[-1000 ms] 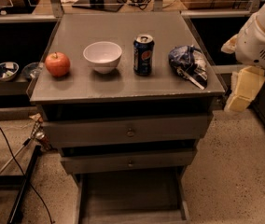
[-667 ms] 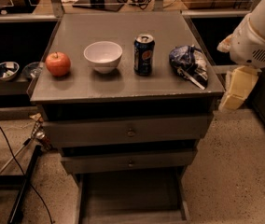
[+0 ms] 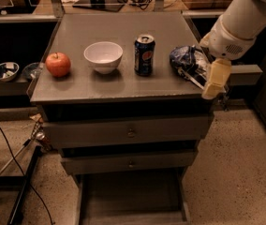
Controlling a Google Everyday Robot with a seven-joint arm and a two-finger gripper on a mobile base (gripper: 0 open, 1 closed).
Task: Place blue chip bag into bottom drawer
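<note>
Brought the hand [image 3: 213, 89] leftward over the last second, from well out past the right edge of the bench [image 3: 100, 86] to right at its front right corner, pointing down. Now overlaps the right end of the bag [image 3: 185, 60] in this view. Cannot tell whether touching it or hanging just in front of it. Wide open, not clenched; no sign of anything held in it.

Left the bag where it was, lying crumpled on the bench top near the right edge, just right of the can [image 3: 144, 55] and well apart from the bowl [image 3: 103, 56] and the apple [image 3: 58, 64]. No shift in anything else.

Reads as the approach to the grasp, so still an early stage, with the bag not lifted. Already pulled out: the drawer [image 3: 130, 198], lowest of all, waiting below the bench front.

Reaches in from the upper right, with the white forearm [image 3: 245, 18] slanting down and left to a rounded wrist [image 3: 226, 41] just beside the bag's right end. Hangs the cream hand from that wrist nearly upright, slightly tilted. Probably needs a little more travel left and over the bag before closing on it.
</note>
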